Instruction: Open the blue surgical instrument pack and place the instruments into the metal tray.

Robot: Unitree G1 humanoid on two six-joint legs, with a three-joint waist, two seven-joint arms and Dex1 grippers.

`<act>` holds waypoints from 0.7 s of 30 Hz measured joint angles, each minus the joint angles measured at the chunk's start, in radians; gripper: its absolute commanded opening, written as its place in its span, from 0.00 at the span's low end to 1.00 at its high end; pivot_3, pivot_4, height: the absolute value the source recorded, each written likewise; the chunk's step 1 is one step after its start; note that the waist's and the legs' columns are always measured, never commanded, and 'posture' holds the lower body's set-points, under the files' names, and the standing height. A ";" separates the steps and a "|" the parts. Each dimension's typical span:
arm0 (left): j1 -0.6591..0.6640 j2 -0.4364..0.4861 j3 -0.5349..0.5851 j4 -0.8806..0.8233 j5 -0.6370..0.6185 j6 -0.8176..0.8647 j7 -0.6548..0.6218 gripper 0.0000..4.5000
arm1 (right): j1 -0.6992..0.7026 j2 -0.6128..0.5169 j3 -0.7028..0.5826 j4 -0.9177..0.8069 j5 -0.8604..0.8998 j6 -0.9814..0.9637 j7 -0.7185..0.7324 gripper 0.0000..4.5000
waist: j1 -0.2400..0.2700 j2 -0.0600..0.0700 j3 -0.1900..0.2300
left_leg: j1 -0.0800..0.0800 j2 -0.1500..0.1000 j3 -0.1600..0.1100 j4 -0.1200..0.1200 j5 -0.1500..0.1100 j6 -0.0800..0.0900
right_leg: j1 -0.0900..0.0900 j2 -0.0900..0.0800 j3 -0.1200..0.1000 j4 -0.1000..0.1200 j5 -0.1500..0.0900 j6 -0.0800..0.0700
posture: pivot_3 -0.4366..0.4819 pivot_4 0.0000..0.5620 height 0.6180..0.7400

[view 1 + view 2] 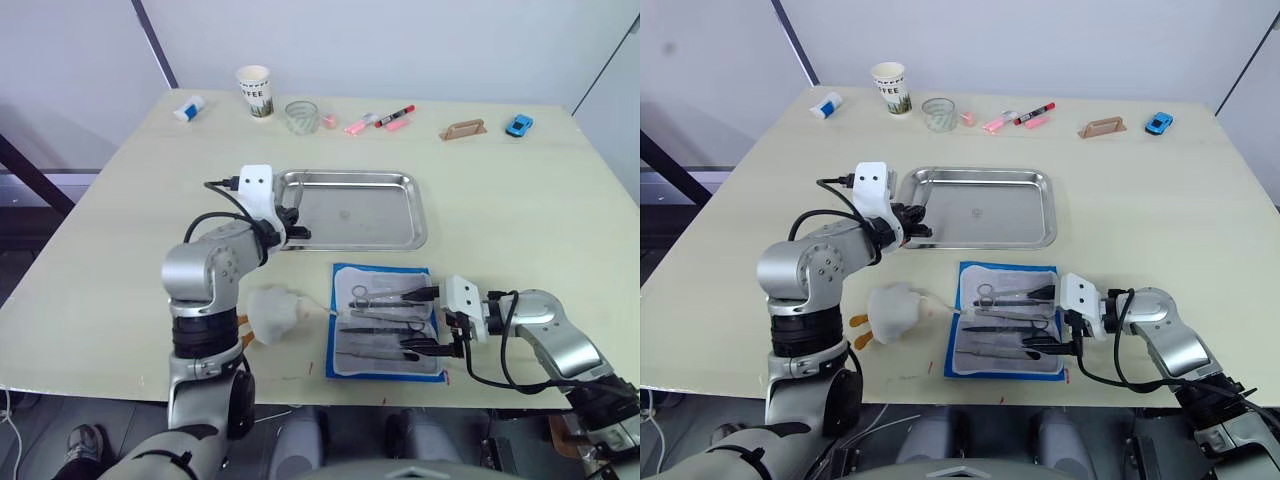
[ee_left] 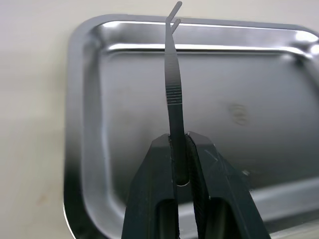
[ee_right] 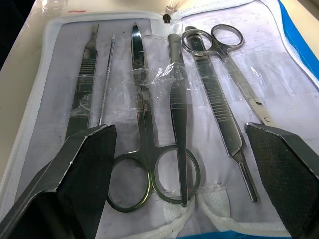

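Observation:
The blue surgical instrument pack (image 1: 336, 345) lies open near the table's front edge, its pale lining up. Several instruments (image 3: 142, 129), scissors, forceps and slim probes, lie side by side in its pockets. My right gripper (image 1: 425, 320) is open at the pack's right edge, its fingers straddling the ring handles without touching them. Behind the pack sits the metal tray (image 1: 380, 220) with nothing lying in it. My left gripper (image 2: 179, 139) is shut on thin curved tweezers (image 2: 172, 79), held over the tray's left part with the tips pointing across it.
A white crumpled lump (image 1: 275, 312) lies just left of the pack. Along the far edge stand a paper cup (image 1: 255, 90), a glass (image 1: 301, 116), pink and red markers (image 1: 385, 120), a wooden piece (image 1: 463, 129), a blue toy car (image 1: 519, 125) and a small white bottle (image 1: 188, 108).

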 measured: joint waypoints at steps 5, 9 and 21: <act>-0.006 -0.007 -0.001 0.097 0.038 -0.030 0.033 0.01 | 0.001 0.000 -0.001 0.000 0.000 0.000 0.000 1.00 | 0.001 0.000 0.000 | 0.000 0.000 0.000 0.000 0.000 0.000 | 0.000 0.000 0.000 0.000 0.000 0.000 | 0.48 0.27 1.00; -0.025 -0.024 -0.003 0.144 0.047 -0.062 0.035 0.01 | 0.003 0.000 -0.002 -0.001 0.000 0.000 -0.001 1.00 | 0.000 0.000 0.000 | 0.000 0.000 0.000 0.000 0.000 0.000 | 0.000 0.000 0.000 0.000 0.000 0.000 | 0.48 0.27 1.00; -0.031 -0.036 -0.006 0.186 0.061 -0.100 0.042 0.19 | 0.008 0.000 -0.003 -0.006 0.000 0.000 -0.007 1.00 | 0.000 0.000 0.000 | 0.000 0.000 0.000 0.000 0.000 0.000 | 0.000 0.000 0.000 0.000 0.000 0.000 | 0.48 0.27 1.00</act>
